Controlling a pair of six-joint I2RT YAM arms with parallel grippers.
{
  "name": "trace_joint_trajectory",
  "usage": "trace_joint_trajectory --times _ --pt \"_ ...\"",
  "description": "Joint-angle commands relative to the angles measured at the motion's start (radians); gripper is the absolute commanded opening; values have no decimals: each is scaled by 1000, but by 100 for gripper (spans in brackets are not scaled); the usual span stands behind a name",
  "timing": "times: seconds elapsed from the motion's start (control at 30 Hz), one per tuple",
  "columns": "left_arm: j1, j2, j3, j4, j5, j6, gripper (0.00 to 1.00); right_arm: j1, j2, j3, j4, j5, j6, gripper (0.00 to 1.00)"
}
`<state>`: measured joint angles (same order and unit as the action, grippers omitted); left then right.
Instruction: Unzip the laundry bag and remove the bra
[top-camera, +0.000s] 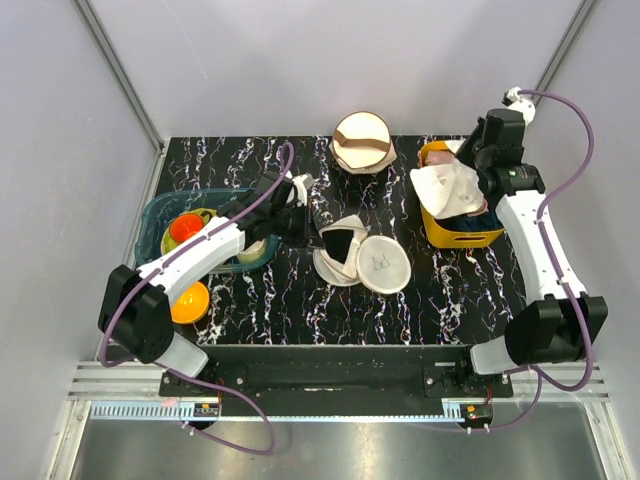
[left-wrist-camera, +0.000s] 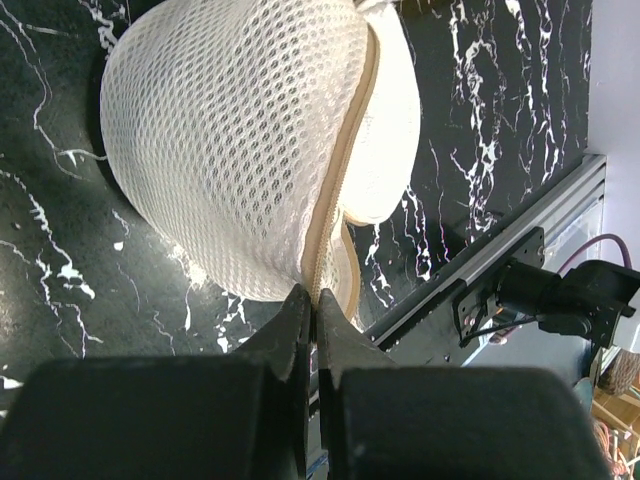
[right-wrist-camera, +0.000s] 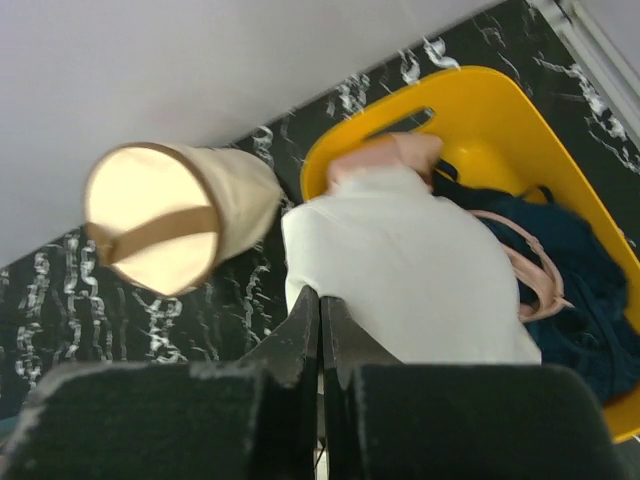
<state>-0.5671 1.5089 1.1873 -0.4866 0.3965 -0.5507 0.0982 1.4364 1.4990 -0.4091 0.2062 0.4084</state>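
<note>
The laundry bag (top-camera: 362, 256) lies unzipped and splayed mid-table. The left gripper (left-wrist-camera: 315, 300) is pinched fully shut on its zip tape at the rim. The bra (right-wrist-camera: 420, 270) is out and draped over the yellow bin (right-wrist-camera: 480, 100), with the right gripper (right-wrist-camera: 320, 298) closed tight on what looks like its corner. That hold is slim. I'd worry it slips, or that letting go here tangles the bra with the pink garment (right-wrist-camera: 395, 155) and navy garment (right-wrist-camera: 580, 285).
</note>
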Motion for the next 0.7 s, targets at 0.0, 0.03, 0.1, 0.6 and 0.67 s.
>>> trace_joint_trajectory --times 0.0,0.03,0.1,0.6,0.67 --pt "4 -59 -21 -14 13 11 0 -70 -8 -49 38 -51 55 0" --pt "4 -64 -26 -14 13 12 0 -92 -11 -83 41 -51 61 0" --pt "4 -70 -32 -14 13 12 0 -138 -16 -118 52 -62 81 0" --pt "4 -105 -34 -27 5 18 0 -261 -117 -244 64 4 101 0" --pt "6 -107 -31 -27 5 18 0 -261 -136 -243 67 15 101 0"
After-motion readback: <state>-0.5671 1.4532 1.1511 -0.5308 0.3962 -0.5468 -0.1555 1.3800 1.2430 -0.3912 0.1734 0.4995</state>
